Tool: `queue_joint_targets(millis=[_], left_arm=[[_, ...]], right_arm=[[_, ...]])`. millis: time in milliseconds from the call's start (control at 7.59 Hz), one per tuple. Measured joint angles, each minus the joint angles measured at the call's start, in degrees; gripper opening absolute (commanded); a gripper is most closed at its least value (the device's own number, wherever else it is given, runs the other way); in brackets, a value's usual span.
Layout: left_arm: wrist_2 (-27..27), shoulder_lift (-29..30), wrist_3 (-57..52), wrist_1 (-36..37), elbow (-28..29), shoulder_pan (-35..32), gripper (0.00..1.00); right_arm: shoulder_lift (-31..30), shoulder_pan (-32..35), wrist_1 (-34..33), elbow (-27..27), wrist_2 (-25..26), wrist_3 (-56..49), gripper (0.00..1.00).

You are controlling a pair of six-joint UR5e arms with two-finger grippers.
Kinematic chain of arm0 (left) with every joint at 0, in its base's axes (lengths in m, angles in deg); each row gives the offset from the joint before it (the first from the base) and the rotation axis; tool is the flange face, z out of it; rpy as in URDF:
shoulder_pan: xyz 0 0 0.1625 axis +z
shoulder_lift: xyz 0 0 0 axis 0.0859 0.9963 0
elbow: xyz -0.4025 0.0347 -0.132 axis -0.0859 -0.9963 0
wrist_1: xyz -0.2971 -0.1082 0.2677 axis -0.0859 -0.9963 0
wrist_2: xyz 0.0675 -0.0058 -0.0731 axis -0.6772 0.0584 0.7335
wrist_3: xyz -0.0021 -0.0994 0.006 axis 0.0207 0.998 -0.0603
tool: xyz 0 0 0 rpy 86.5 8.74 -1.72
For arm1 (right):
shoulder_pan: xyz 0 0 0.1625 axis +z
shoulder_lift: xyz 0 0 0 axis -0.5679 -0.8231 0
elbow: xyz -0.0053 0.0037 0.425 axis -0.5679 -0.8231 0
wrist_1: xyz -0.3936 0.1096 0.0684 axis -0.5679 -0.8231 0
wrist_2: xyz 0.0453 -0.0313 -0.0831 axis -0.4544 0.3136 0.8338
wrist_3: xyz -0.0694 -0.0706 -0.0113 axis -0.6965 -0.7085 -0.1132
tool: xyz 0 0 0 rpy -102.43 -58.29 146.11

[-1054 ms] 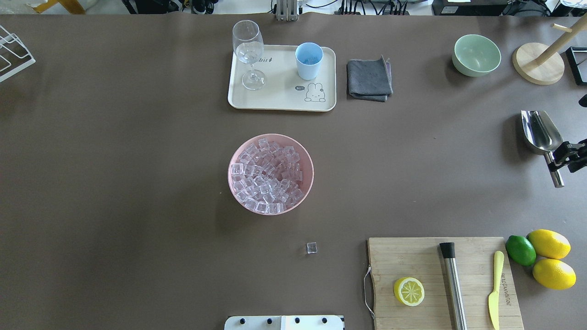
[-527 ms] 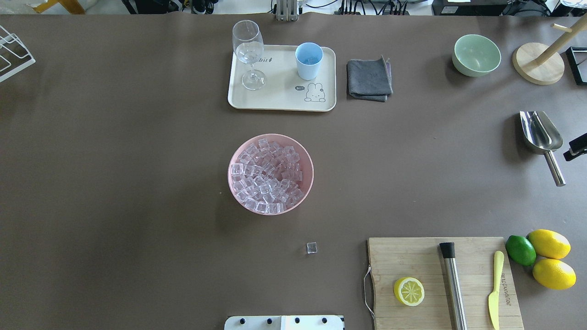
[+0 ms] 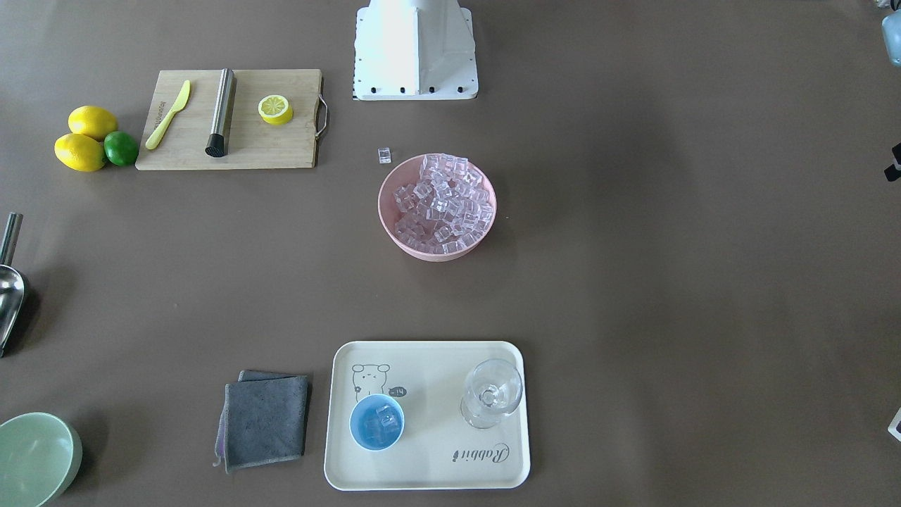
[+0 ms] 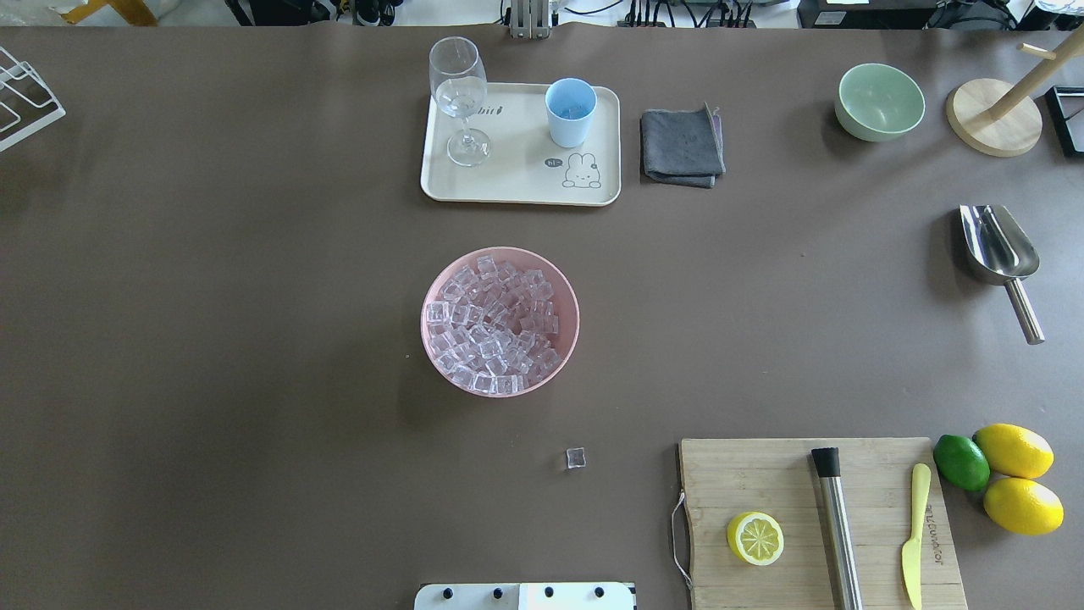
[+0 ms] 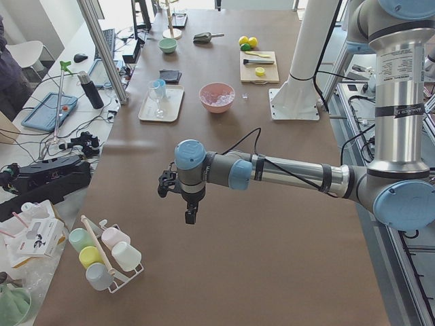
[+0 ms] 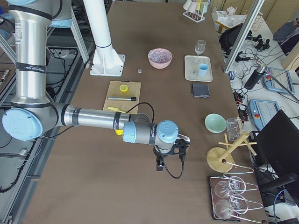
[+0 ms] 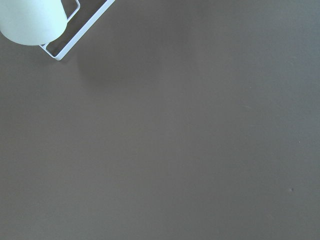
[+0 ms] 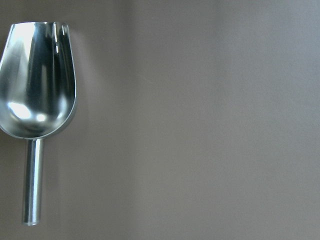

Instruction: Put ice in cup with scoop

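You see the scoop (image 4: 999, 254) lying by itself on the brown table (image 4: 254, 339) near the right edge of the overhead view, trough up and empty, handle pointing toward the robot's side; the right wrist camera shows it (image 8: 37, 100) flat on the tabletop with nothing touching it. The ice (image 4: 495, 326) fills the pink bowl (image 4: 440, 280) at the table's middle, and one loose cube (image 4: 576, 458) sits on the table on the robot's side of the bowl, apart from it. The cup (image 4: 570, 112) stands upright on the cream tray (image 4: 517, 182) beside the stemmed glass (image 4: 460, 97), and from the front-facing camera you can make out a few clear cubes inside the cup (image 3: 377, 422). The right gripper (image 6: 169, 156) shows only in the side view, hanging over the table off the end near the wooden mug tree (image 6: 229, 149), and its claw is open. The left gripper (image 5: 182, 197) likewise shows only from the side, hanging above bare table near the white rack of pastel cups (image 5: 102, 255), and its claw is open too
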Motion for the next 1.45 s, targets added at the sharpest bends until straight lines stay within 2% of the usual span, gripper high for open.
queue_joint_targets(millis=[1449], left_arm=[[0.18,0.69,-0.14,0.00,0.44,0.05,0.99]], right_arm=[[-1.88,1.60,0.01,2.55,2.44,-0.58,1.00]])
